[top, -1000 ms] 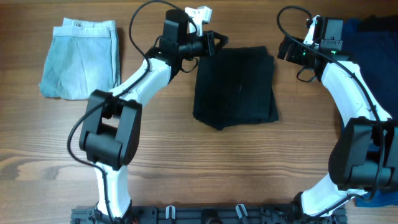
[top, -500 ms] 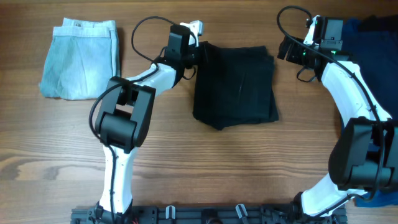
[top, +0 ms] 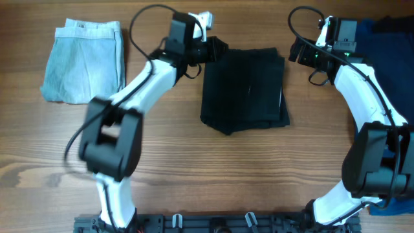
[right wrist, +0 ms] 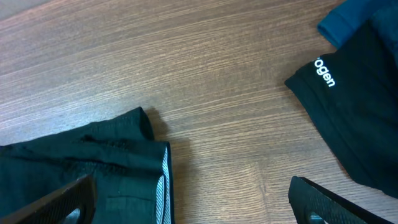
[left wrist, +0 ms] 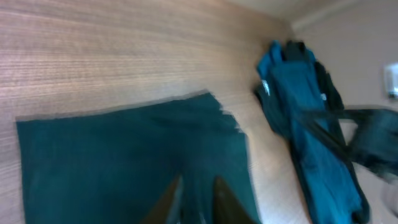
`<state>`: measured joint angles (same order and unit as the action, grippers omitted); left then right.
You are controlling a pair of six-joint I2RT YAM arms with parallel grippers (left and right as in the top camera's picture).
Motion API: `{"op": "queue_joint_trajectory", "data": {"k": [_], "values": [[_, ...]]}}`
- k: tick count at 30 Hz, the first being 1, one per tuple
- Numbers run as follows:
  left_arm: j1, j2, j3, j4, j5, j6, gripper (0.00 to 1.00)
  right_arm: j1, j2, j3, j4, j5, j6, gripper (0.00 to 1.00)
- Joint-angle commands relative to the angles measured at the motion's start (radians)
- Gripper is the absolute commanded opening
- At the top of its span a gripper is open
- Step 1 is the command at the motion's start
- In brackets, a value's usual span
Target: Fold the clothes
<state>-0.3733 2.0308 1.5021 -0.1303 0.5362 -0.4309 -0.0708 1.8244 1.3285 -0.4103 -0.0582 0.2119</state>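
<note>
The black shorts (top: 244,87) lie folded flat in the middle of the table. My left gripper (top: 217,48) is at their far left corner, fingers close together. The left wrist view is blurred and shows the fingers (left wrist: 219,198) nearly touching, well above the fabric (left wrist: 112,162). My right gripper (top: 295,53) is open and empty, off the shorts' far right corner (right wrist: 93,168). The pale blue denim piece (top: 84,59) lies folded at the far left. Dark blue and black garments (top: 388,45) lie at the right edge.
A black garment with white lettering (right wrist: 354,106) lies under a blue one (right wrist: 354,15), right of my right gripper (right wrist: 193,205). Bare wood separates it from the shorts. The blue pile (left wrist: 311,124) also shows in the left wrist view.
My left arm dipped toward the shorts' left edge, then swung back up and right to the far left corner. The shorts and the right arm have not moved.
</note>
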Motion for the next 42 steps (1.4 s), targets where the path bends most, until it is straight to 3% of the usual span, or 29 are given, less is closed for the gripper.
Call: {"op": "queue_joint_trajectory", "data": {"k": [1, 5, 12, 16, 22, 26, 33, 42], "values": [[-0.008, -0.114, 0.0, -0.233, 0.032, 0.114, 0.04, 0.001, 0.004, 0.001, 0.002, 0.013, -0.002, 0.99], [-0.019, -0.077, -0.023, -0.546, 0.031, 0.193, 0.04, 0.001, 0.004, 0.001, 0.002, 0.013, -0.003, 1.0], [-0.082, 0.033, -0.161, -0.533, 0.029, 0.192, 0.04, 0.001, 0.004, 0.001, 0.002, 0.013, -0.002, 0.99], [-0.093, 0.084, -0.193, -0.532, -0.069, 0.189, 0.04, 0.001, 0.004, 0.001, 0.002, 0.013, -0.002, 0.99], [-0.099, -0.05, -0.079, -0.553, -0.084, 0.175, 0.04, 0.001, 0.004, 0.001, 0.002, 0.014, -0.002, 0.99], [-0.143, -0.153, -0.069, -0.429, -0.084, 0.091, 0.04, 0.001, 0.004, 0.001, 0.002, 0.013, -0.002, 0.99], [-0.321, -0.068, -0.069, -0.193, -0.082, -0.174, 0.04, 0.001, 0.004, 0.001, 0.002, 0.013, -0.002, 0.99], [-0.534, 0.069, -0.069, -0.081, -0.315, -0.183, 0.1, 0.001, 0.004, 0.001, 0.002, 0.014, -0.003, 0.99]]}}
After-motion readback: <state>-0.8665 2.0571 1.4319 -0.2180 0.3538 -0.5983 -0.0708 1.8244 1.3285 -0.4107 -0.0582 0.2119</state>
